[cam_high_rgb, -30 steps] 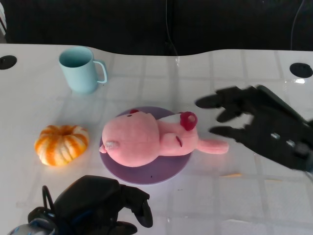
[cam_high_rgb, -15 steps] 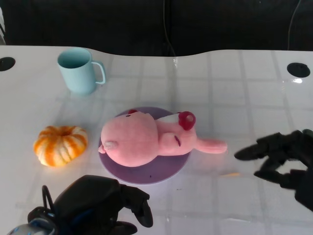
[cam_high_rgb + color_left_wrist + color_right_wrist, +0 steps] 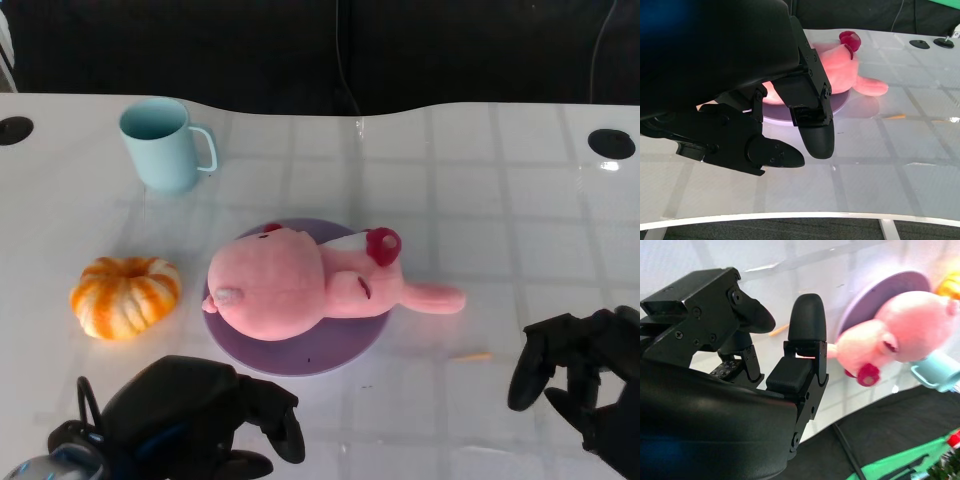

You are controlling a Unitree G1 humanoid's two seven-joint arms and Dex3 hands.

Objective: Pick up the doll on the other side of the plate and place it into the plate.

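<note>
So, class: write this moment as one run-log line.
doll: lying on plate | right hand: empty, away from doll | left hand: empty, near table edge | mug, pumpkin: untouched

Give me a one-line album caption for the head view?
Pink doll lying on the purple plate, both black hands empty near the table's front edge.

Looks like a robot test lab or demo room. White glossy bench [image 3: 470, 170] with a faint grid pattern, a scalloped far edge and round black cable grommets [image 3: 611, 143] set into the top. Black curtain backdrop [image 3: 300, 45] behind, with a cable [image 3: 343, 60] hanging down it. Green sheet [image 3: 890, 460] visible past the bench edge in the right wrist view. Staged props laid out: plush pink doll [image 3: 300, 285] on a purple plate [image 3: 330, 355], light-blue mug [image 3: 165, 143], toy pumpkin [image 3: 125, 295].
</note>
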